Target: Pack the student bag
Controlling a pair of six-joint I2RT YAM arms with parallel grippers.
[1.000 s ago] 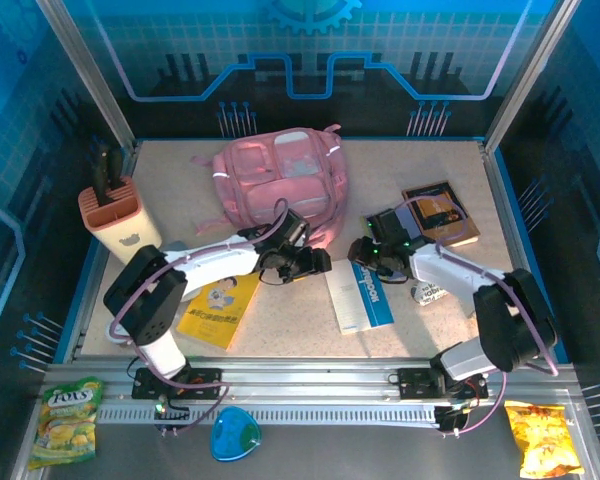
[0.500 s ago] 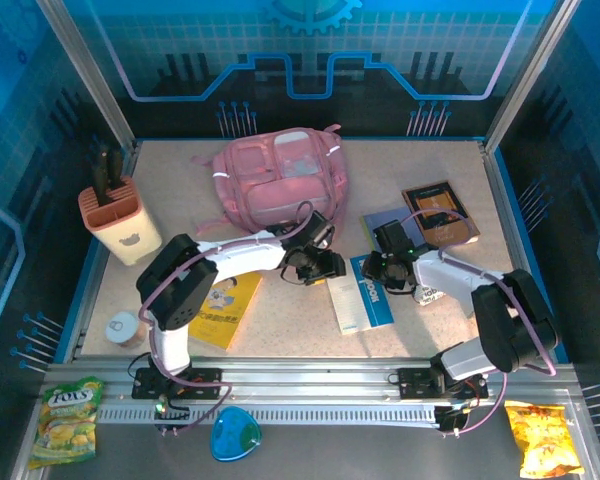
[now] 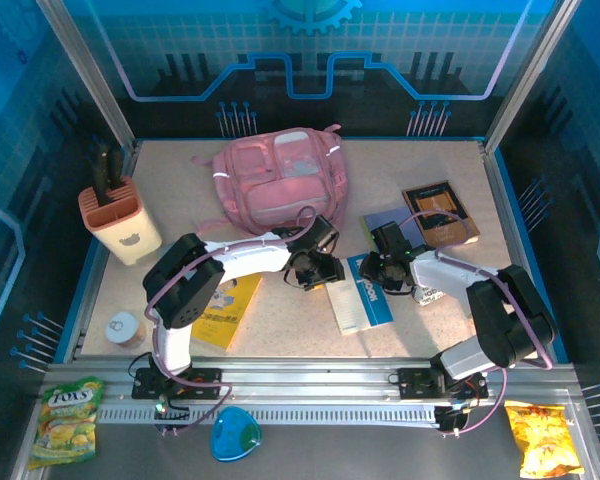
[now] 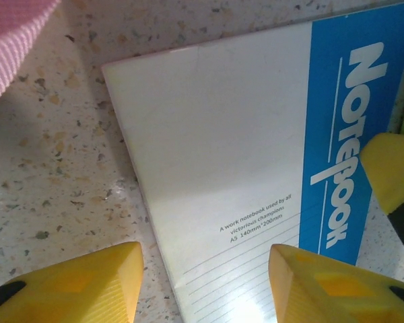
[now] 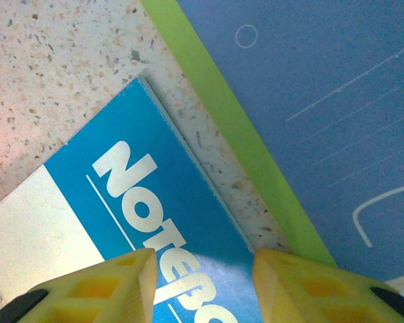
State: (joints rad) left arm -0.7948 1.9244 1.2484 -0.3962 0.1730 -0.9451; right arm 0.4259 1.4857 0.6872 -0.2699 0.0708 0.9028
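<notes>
Left gripper and right gripper, both half-spread and empty, low over the notebook at table centre, with the student bag lying at 12 o'clock, seemingly unpacked, and yellow book at 8 and brown book at 2 o'clock left to load.

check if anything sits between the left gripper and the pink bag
Nothing visible does. The left gripper hovers over the notebook corner, and just bare table separates it from the student bag near edge.
</notes>
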